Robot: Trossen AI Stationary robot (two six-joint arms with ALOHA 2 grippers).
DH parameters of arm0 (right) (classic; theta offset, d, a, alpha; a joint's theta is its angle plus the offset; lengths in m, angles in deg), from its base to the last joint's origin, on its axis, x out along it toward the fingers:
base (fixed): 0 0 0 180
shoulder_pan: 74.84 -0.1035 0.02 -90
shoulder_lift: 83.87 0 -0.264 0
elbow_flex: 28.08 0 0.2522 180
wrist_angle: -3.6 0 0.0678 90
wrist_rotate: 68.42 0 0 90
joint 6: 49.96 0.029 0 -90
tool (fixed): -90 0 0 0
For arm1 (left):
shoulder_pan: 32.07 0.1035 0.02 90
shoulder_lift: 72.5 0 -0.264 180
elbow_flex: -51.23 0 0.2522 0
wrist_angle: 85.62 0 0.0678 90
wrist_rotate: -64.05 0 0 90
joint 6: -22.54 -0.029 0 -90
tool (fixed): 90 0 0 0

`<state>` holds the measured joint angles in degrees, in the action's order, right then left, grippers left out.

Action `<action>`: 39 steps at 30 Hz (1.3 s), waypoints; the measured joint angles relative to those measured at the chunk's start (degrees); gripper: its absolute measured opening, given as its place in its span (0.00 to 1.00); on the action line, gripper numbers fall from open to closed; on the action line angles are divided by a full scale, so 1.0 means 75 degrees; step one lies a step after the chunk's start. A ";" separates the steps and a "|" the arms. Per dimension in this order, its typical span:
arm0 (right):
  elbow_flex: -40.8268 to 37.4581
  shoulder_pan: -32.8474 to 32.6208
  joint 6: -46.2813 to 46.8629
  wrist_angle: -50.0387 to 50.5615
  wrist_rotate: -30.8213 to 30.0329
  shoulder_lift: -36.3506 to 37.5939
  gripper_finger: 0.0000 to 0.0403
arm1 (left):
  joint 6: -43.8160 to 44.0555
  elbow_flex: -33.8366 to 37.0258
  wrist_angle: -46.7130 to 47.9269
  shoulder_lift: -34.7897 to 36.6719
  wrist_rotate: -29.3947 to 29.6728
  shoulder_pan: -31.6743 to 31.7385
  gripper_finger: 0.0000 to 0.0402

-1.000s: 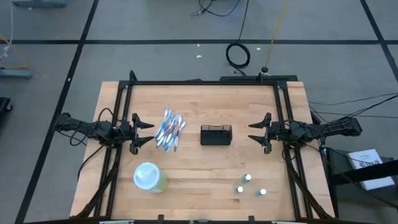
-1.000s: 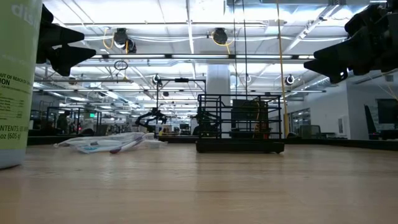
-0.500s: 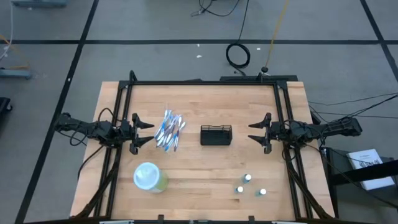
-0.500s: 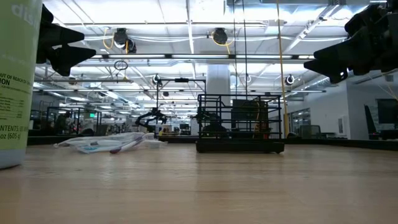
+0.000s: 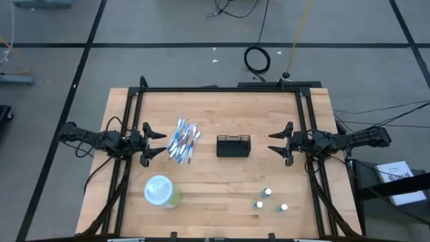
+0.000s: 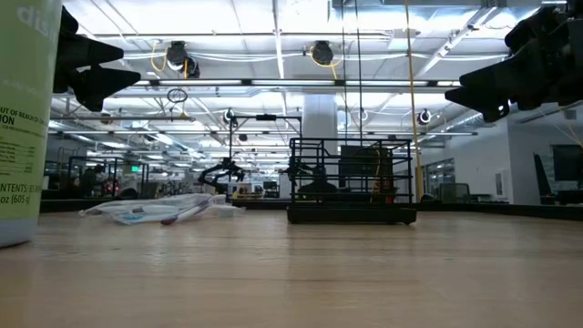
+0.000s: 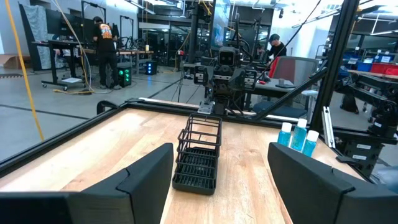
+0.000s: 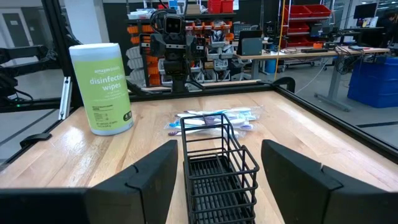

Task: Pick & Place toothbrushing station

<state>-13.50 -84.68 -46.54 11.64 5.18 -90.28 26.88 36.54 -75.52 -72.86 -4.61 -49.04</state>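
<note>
While both arms wait at the table's edges, the caddy (image 5: 233,146) sits empty near the middle of the table (image 5: 222,181), standing flat on the wood. At nine o'clock from it the left hand (image 5: 156,143) hovers with fingers spread, grasping nothing; at three o'clock the right hand (image 5: 278,143) hangs the same way, released. Between the left hand and the caddy lies a heap of toothbrushes (image 5: 183,140). A wipes tub (image 5: 161,191) stands toward seven o'clock, and three small bottles (image 5: 270,200) toward five.
</note>
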 joint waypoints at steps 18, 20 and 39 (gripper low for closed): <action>-0.0001 -0.0002 -0.0001 0.0000 -0.0001 0.0001 0.56 | 0.0000 0.0000 0.0000 0.0000 0.0001 0.0000 0.67; -0.0001 -0.0002 0.0001 -0.0002 0.0000 0.0000 0.56 | 0.0000 0.0000 -0.0001 0.0000 0.0000 0.0000 0.67; -0.0003 0.0008 0.3995 -0.0636 0.0098 -0.0001 0.56 | 0.0000 0.0000 0.0000 0.0000 0.0000 0.0000 0.67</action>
<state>-13.52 -84.63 -16.58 6.87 5.92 -90.28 26.88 36.54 -75.52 -72.86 -4.61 -49.04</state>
